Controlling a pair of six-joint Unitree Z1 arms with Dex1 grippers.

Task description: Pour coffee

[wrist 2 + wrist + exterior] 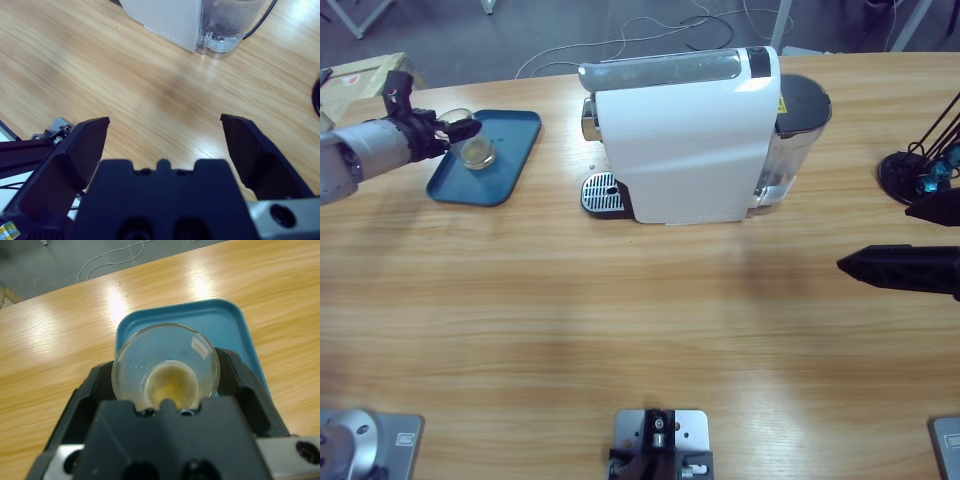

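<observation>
The coffee [171, 384] is just a thin amber-brown puddle in the bottom of a small clear glass [165, 365], and that glass sits over the blue tray [510, 150] at the far left of the worktop [640, 330]. The left end effector [165, 377] has its jaws closed in on either side of the glass, so it looks like a proper grip; whether the glass is resting on the tray or lifted a bit can't be told from these views. In the wrist view the glass looks about upright, the camera looking down into its mouth.

The white coffee machine [685, 140] is well apart, up the middle of the worktop, with its drip grate [601, 192] on the tray side.

The right end effector [165, 135] is wide open, holding nothing, hovering over bare wood at the right side with the machine's clear water tank [225, 25] ahead of it.

What could go wrong, probably: glass is slick and round, so a loose squeeze could let it twist or slide in the jaws. A large tilt and that puddle runs out over the rim onto the tray or the wood. A fast swing would slosh it too.
</observation>
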